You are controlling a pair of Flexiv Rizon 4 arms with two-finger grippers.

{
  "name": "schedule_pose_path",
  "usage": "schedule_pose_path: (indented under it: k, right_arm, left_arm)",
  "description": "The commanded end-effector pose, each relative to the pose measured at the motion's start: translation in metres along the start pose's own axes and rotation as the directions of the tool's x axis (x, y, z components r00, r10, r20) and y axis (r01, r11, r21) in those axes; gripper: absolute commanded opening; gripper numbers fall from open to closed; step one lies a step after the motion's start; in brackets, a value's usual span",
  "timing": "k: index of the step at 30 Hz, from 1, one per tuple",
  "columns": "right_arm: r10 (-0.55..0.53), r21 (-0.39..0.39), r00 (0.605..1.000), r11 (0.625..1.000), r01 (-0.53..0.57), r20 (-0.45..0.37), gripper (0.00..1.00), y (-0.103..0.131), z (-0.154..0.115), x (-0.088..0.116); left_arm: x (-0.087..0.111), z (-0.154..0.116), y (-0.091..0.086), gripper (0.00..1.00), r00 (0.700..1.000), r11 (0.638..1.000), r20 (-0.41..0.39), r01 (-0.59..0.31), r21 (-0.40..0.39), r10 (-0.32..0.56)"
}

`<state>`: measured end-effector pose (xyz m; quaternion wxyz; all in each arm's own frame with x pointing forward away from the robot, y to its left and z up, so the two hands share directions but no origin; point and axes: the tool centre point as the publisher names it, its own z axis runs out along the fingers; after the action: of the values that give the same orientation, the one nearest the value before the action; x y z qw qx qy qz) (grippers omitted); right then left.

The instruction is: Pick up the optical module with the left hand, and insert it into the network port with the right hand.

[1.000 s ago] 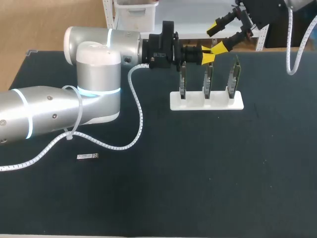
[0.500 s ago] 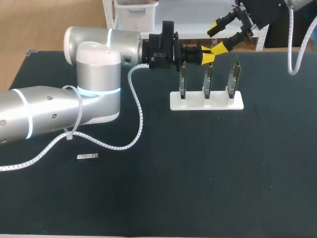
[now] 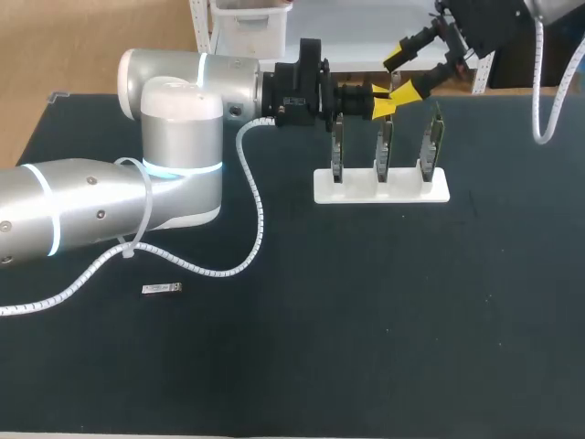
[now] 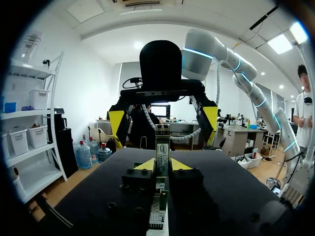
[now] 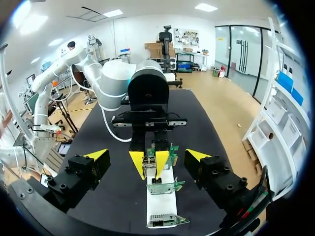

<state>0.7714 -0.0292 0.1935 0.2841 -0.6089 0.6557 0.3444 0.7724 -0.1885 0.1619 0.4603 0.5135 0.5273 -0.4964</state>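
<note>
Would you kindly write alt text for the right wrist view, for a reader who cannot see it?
The left end effector, facing the camera, grips a small metal optical module between its yellow tips, over a white rack of upright green network cards. The right end effector stands open, a finger to each side of it.

A table (image 3: 411,320) with a black cover fills most of the head view. Near its far edge sits a flat white stand (image 3: 402,190), its long side running across the view. Three green circuit boards stand upright in it in an evenly spaced row: a left board (image 3: 337,151), a middle board (image 3: 385,146) and a right board (image 3: 431,142). Well apart from the stand, on the left part of the table, a small silver oblong piece (image 3: 161,288) lies flat.
</note>
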Motion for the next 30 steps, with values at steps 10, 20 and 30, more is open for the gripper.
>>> schedule_pose_path:
  k: [10, 20, 30]
  right_arm:
    - [-0.005, 0.021, 1.000, 1.000, 0.005, 0.012, 1.00, 0.0041, -0.0006, -0.0012]
    - [-0.006, 0.025, 1.000, 1.000, 0.005, 0.019, 0.00, 0.0023, -0.0012, -0.0007]
    - [0.002, 0.027, 1.000, 1.000, -0.002, 0.016, 0.00, 0.0013, -0.0002, 0.0011]
  left_arm:
    - [0.0003, 0.0002, -0.0013, 0.00, 1.000, 1.000, 0.001, -0.001, -0.005, 0.001]
    - [0.0003, 0.0002, -0.0013, 0.00, 1.000, 1.000, 0.001, -0.001, -0.005, 0.001]
    - [0.0003, 0.0002, -0.0013, 0.00, 1.000, 1.000, 0.001, -0.001, -0.005, 0.001]
